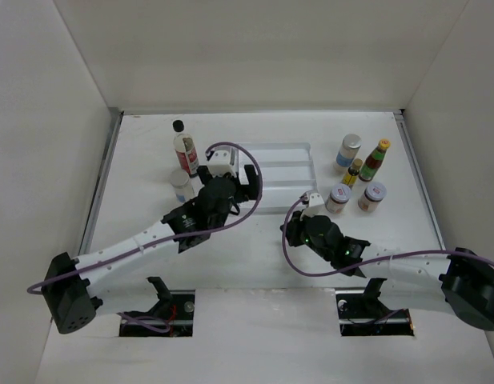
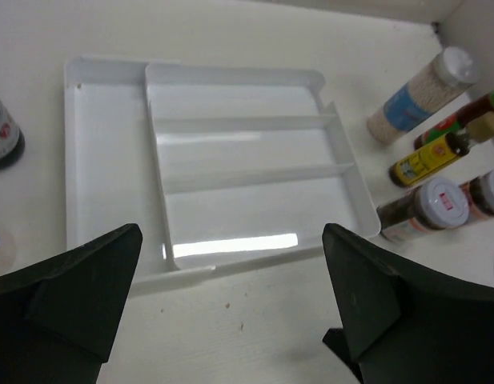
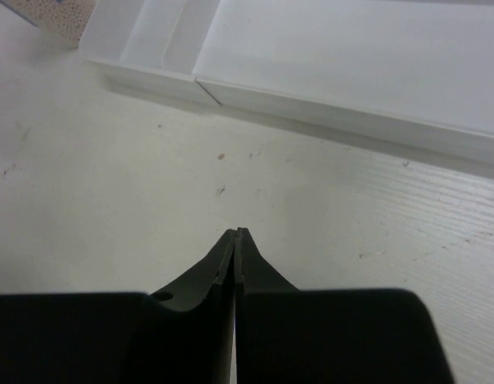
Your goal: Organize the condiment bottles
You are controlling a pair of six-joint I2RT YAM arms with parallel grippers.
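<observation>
Looking down from above, the tray (image 1: 288,147) sits mid-way across the table (image 1: 255,264) with no bottle in it. Two bottles stand just left of it, the tall bottle (image 1: 184,149) and a short jar (image 1: 181,185). Five more cluster to its right, among them the red bottle (image 1: 375,160). The left gripper (image 1: 229,174) hovers at the tray's left end. The right gripper (image 1: 304,210) sits near the tray's near right corner.

On the left wrist, the fingers (image 2: 78,296) are spread wide, hold nothing and frame the tray's compartments. The camera therefore faces away from the two nearest bottles (what looks like the tall bottle's base shows at the left edge). I judge the step to be a first pick. The left arm should turn toward the short jar or tall bottle, straddle it squarely below the cap, and close only once a finger sits on each side. The tall one looks easy to topple.

On the right wrist, the fingers (image 3: 206,280) are clenched together on nothing and point at bare table before the tray's wall. They need to part before that arm can take anything from the right-hand cluster.
</observation>
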